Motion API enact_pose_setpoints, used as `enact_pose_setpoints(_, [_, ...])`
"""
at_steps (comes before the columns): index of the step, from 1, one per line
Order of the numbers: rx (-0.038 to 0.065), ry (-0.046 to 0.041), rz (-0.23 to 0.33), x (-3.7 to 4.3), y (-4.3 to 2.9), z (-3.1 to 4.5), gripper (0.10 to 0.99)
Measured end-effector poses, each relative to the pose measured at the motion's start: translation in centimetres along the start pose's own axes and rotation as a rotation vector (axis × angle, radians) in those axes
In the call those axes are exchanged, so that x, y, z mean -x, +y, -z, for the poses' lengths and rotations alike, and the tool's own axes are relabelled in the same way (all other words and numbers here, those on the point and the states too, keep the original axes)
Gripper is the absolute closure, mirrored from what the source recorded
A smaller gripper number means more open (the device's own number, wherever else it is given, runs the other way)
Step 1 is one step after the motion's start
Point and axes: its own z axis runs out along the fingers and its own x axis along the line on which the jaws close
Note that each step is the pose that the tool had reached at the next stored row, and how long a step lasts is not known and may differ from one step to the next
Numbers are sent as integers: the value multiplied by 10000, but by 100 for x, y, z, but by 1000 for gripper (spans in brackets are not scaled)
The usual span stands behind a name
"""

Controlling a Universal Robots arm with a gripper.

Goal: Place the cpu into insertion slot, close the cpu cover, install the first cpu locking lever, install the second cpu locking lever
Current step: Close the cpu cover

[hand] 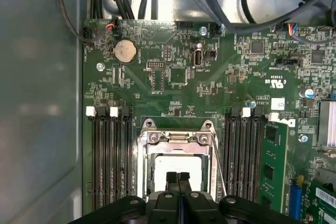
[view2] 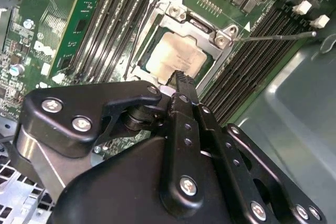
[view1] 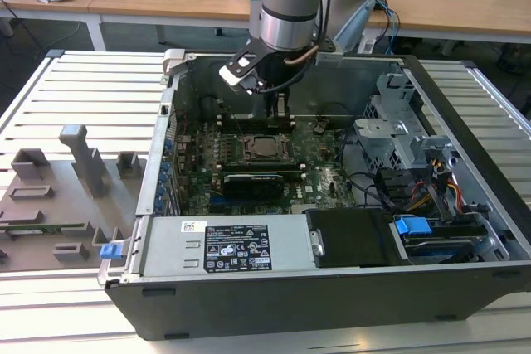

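Note:
The cpu (hand: pixel 178 164) lies flat in the insertion slot (view1: pixel 264 148), its pale metal top showing in both wrist views (view2: pixel 169 55). Over it lies the cpu cover (hand: pixel 176 138), a silvery metal frame (view2: pixel 202 24), with the chip showing through its window. A thin wire locking lever (view2: pixel 273 37) sticks out from one side of the socket, and in the first wrist view the lever (hand: pixel 219 166) runs slanted beside the frame. My gripper (hand: pixel 178 176) hangs just above the chip's edge, shut with nothing between the fingers (view2: pixel 181 77). The exterior view shows the gripper (view1: pixel 280 113) over the socket's far side.
Black memory slots (hand: pixel 107 161) flank the socket on both sides. The open computer case (view1: pixel 332 296) walls in the board, with a power supply (view1: pixel 224 246) at the near side and drive cages and cables (view1: pixel 406 155) at the exterior view's right. A grey fixture tray (view1: pixel 58 196) lies at the left.

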Motion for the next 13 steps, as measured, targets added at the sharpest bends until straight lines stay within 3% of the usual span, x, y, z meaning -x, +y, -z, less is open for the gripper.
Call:
enact_pose_setpoints(4, [0,0,1,-1,-34,-74,980])
enact_pose_setpoints(8, [-1,0,0,-6,-247,-197,980])
enact_pose_setpoints(13, [-1,-1,0,-8,-329,-264,980])
